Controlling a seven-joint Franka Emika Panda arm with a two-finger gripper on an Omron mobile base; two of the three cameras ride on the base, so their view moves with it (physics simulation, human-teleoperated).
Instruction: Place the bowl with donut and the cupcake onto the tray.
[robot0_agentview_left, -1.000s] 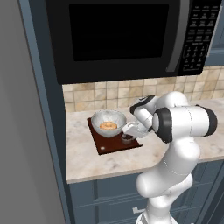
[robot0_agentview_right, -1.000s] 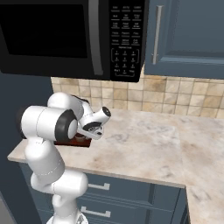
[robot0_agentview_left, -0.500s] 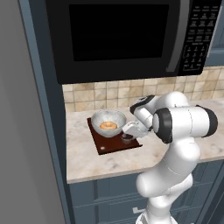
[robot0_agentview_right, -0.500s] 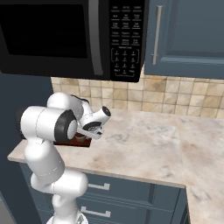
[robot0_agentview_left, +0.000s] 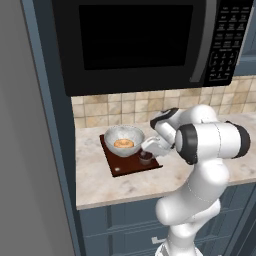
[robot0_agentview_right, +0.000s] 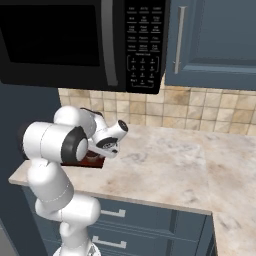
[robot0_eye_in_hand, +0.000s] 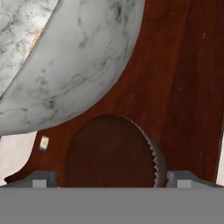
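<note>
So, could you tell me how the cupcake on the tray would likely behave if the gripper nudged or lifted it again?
The cupcake sits flat on the tray on a short, wide wrapper, so it probably slides rather than tips. Its ridged wrapper edge should give the fingertips some grip. It looks small beside the bowl, so likely light and easily knocked.

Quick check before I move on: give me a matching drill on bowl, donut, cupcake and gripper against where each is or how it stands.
1 bowl
2 donut
3 cupcake
4 gripper

a inside the bowl
b open, one fingertip on each side of the cupcake
c on the tray, far end
d on the tray, beside the bowl

Pairs: 1-c, 2-a, 3-d, 4-b
</note>
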